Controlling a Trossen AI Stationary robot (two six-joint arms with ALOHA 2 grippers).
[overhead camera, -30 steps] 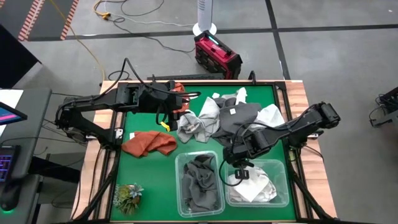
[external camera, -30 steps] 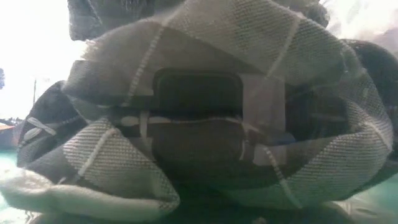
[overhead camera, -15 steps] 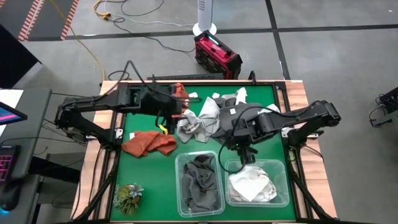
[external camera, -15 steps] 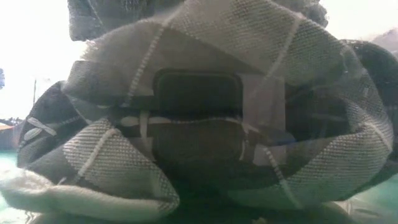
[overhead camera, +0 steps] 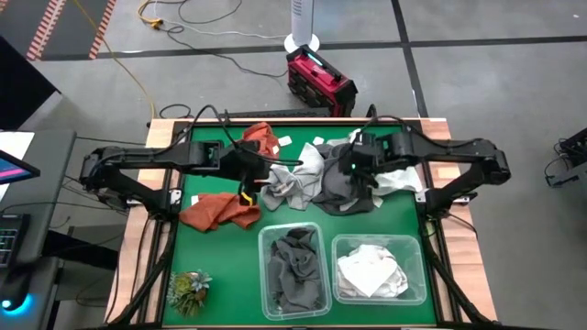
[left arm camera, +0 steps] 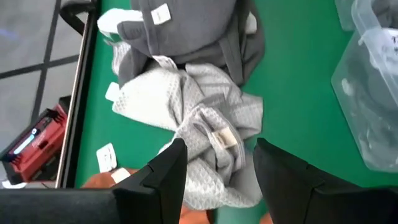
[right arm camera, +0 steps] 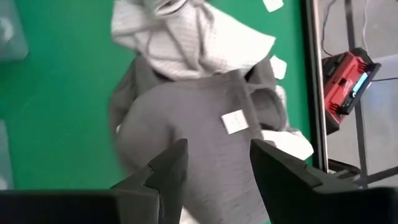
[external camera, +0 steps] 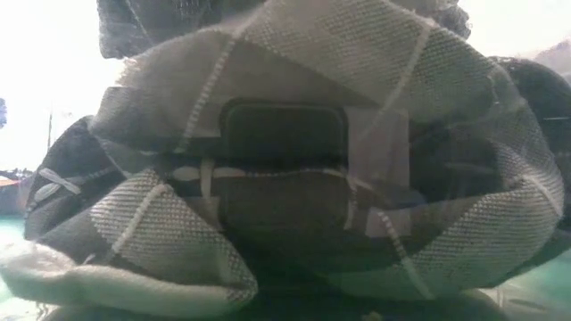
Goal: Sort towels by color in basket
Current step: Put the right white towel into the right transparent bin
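- Towels lie heaped on the green table mat (overhead camera: 229, 284); we see a soft dark grey cloth with a white tag (right arm camera: 205, 124) at the pile's centre, with a pale grey waffle-weave cloth (left arm camera: 193, 118) touching it on the left arm's side.
- We hold our right gripper (right arm camera: 214, 165) directly over the dark grey cloth, fingers spread, pinching nothing.
- Our left gripper (left arm camera: 217, 168) hangs over the pale grey waffle cloth, fingers likewise spread and empty.
- A rust-orange cloth (overhead camera: 220, 212) lies apart on the mat, beside the left arm.
- Near the front edge we see two clear plastic bins: one (overhead camera: 293, 266) holds dark grey cloth, the other (overhead camera: 378, 269) holds white cloth.
- In the low view, a checked grey cloth (external camera: 294, 178) fills the picture.
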